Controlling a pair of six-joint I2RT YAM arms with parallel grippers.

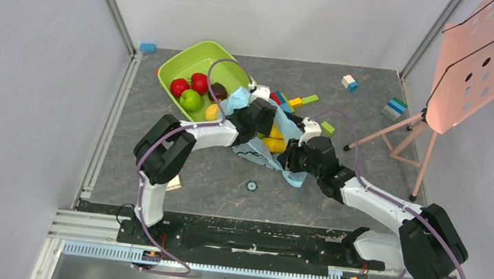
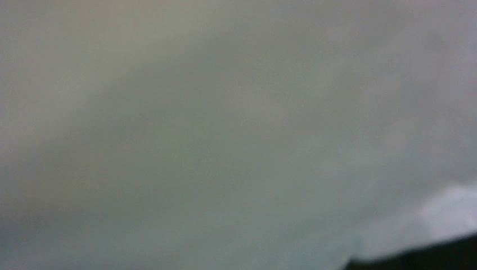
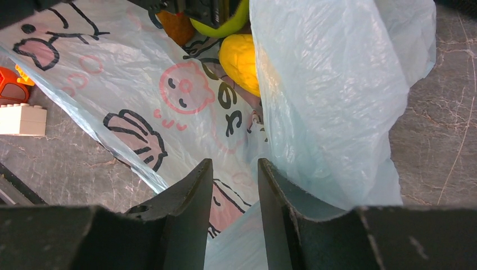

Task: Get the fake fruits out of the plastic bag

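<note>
Lying crumpled mid-table, plastic bag (image 1: 293,179) is thin, pale blue, see-thru, w/ pink cartoon critters & dark lettering. Yellow, green & orange-brown fruits sit in its open mouth. Other fake fruits (image 1: 191,99) (2 red, green, dark brown, yellow) are in the lime bowl (image 1: 194,54), far left of the bag. Right gripper (image 3: 233,169) is at the bag's near edge, jaws narrow w/ bag film in the gap; can't tell if it's pinched. Left gripper (image 1: 263,124) is down on the bag's far side; its wrist cam is just pale blur, so can't tell jaw width. Table (image 1: 224,199) is dark grey marble-look, blocks (image 1: 349,82) scattered far right, pink perforated stand (image 1: 488,61) at right, plain white walls (image 1: 28,89).
</note>
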